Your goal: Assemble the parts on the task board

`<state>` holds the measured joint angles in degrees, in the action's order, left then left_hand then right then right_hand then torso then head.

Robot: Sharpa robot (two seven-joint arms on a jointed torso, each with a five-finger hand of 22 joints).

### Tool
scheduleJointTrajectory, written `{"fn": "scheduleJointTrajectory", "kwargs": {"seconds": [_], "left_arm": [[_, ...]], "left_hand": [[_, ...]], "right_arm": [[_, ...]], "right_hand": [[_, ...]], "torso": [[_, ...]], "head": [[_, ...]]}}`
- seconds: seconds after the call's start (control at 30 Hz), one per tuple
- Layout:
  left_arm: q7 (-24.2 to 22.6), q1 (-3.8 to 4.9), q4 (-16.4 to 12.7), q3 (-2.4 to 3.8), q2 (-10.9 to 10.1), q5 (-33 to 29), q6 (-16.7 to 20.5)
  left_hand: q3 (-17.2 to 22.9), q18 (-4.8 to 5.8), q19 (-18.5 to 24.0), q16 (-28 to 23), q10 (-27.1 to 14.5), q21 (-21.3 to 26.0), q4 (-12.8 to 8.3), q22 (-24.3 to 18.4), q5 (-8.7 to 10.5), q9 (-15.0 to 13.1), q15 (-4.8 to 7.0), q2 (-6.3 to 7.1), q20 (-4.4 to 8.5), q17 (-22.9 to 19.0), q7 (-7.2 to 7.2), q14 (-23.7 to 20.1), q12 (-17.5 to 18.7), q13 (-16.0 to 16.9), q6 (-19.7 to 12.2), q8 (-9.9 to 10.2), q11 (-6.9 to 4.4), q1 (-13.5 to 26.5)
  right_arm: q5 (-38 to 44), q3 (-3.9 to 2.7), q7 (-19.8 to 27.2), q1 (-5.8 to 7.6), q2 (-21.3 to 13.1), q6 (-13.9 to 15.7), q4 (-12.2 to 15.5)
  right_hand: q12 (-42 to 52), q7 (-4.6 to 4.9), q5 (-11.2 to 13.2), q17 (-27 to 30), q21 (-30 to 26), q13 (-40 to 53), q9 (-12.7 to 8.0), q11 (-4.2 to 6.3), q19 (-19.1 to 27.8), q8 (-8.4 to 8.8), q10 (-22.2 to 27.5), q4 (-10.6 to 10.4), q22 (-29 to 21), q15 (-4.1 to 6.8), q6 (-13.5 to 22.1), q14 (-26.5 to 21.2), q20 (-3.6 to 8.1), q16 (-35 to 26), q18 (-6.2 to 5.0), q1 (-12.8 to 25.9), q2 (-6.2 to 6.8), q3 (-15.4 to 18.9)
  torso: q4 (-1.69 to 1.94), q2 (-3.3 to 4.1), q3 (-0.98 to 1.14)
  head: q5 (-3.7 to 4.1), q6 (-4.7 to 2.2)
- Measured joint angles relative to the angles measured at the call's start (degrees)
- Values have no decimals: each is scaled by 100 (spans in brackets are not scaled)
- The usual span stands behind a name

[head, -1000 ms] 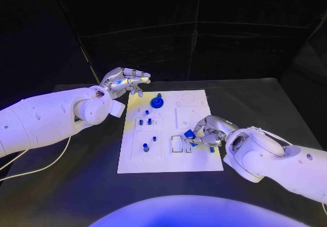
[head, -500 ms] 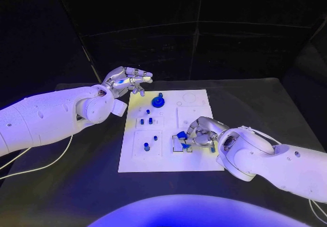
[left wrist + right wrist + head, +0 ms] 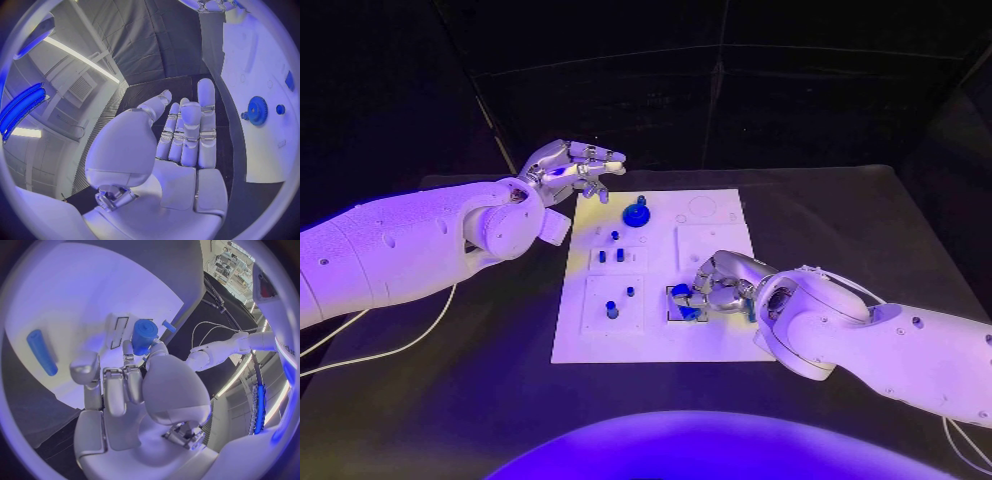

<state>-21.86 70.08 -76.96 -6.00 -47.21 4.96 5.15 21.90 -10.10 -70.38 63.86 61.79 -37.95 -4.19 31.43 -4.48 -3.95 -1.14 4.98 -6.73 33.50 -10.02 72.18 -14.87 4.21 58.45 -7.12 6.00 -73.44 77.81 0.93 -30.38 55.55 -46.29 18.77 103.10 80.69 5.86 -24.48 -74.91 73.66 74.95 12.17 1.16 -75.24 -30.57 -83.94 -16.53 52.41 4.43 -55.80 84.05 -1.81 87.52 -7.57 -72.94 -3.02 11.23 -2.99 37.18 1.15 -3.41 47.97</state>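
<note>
Gripping hand: right hand (image 3: 715,288), over the near right part of the task board (image 3: 718,345), fingers pinched around a blue cylindrical part (image 3: 144,335).
Held part: just above the rectangular slots (image 3: 682,303) near the board's right side.
Idle hand: left hand (image 3: 571,167), off the board's far left corner, fingers loosely extended side by side and holding nothing.
Blue gear (image 3: 636,214): seated at the far middle of the board.
Small blue pegs (image 3: 609,256): standing in the left-hand recesses.
Long blue bar (image 3: 41,352): lying flat on the board beside the right hand.
Table (image 3: 459,395): black, bearing the board at its centre.
</note>
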Motion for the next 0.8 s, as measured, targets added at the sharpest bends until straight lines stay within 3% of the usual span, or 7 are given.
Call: {"fn": "scheduleJointTrajectory", "kwargs": {"seconds": [0.1,0.17,0.3,0.5,0.57,0.67,0.8], "left_arm": [[2,0,-2,0,1,0,-2],[3,0,-2,0,1,0,-3],[6,1,-2,0,-2,0,-4],[10,1,-1,0,0,0,-9],[11,1,-1,0,1,0,-11],[12,1,-1,0,0,0,-13],[14,1,-1,0,-5,0,-15]], "left_hand": [[-8,0,0,0,-6,0,8,-4,0,0,-1,0,0,-7,0,-1,0,0,0,0,-6,0],[-8,0,0,0,-6,0,8,-4,0,0,-1,0,0,-7,0,-1,0,0,0,0,-6,0],[-8,0,0,0,-6,0,8,-4,0,0,-1,0,0,-7,0,-1,0,0,0,0,-6,0],[-8,0,0,0,-6,0,8,-4,0,0,-1,0,0,-7,0,-1,0,0,0,0,-6,0],[-8,0,0,0,-6,0,8,-3,0,2,-1,0,0,-6,0,-1,0,0,0,0,-6,0],[-8,0,0,0,-6,0,8,-4,0,5,-1,0,0,-6,0,-1,0,0,0,0,-6,0],[-8,0,0,0,-6,0,8,-3,0,5,-1,0,0,-6,0,-1,0,0,0,0,-6,0]], "right_arm": [[1,0,-23,0,14,24,-33],[3,0,-32,0,24,43,-46],[7,1,-35,0,51,83,-57],[9,1,-12,0,80,144,-67],[9,1,-5,0,80,167,-70],[12,1,5,0,74,203,-70],[21,1,31,0,44,250,-48]], "right_hand": [[-103,-169,223,0,0,-20,22,22,0,-17,61,-10,-31,13,-121,-11,0,0,0,151,69,123],[-132,-266,538,0,0,-10,44,0,0,-17,109,-7,-45,13,-207,-11,0,-11,0,279,69,218],[-160,-260,1255,0,0,3,56,8,0,-21,117,-10,-54,13,-166,-11,0,-31,0,565,154,439],[-222,-244,1892,0,-26,3,79,-13,0,-21,137,-33,-65,13,-140,-11,0,-35,0,1053,362,440],[-243,-258,1998,0,-26,3,92,-13,0,-49,136,-32,-65,13,-126,-11,-1,-54,0,1146,451,355],[-247,-258,2017,0,-26,3,98,-13,0,-49,136,-27,-65,12,-126,-11,-1,-54,0,1197,456,279],[-247,-258,1717,0,-26,3,114,-13,0,-85,136,11,-60,12,-126,-11,-1,-54,0,1054,381,158]], "torso": [[-1,0,0],[-1,0,0],[-1,0,0],[-3,0,4],[-3,0,4],[-7,-1,4],[-7,-1,7]], "head": [[0,-5],[0,-9],[-3,-13],[-31,-27],[-35,-27],[-36,-23],[-36,-25]]}}
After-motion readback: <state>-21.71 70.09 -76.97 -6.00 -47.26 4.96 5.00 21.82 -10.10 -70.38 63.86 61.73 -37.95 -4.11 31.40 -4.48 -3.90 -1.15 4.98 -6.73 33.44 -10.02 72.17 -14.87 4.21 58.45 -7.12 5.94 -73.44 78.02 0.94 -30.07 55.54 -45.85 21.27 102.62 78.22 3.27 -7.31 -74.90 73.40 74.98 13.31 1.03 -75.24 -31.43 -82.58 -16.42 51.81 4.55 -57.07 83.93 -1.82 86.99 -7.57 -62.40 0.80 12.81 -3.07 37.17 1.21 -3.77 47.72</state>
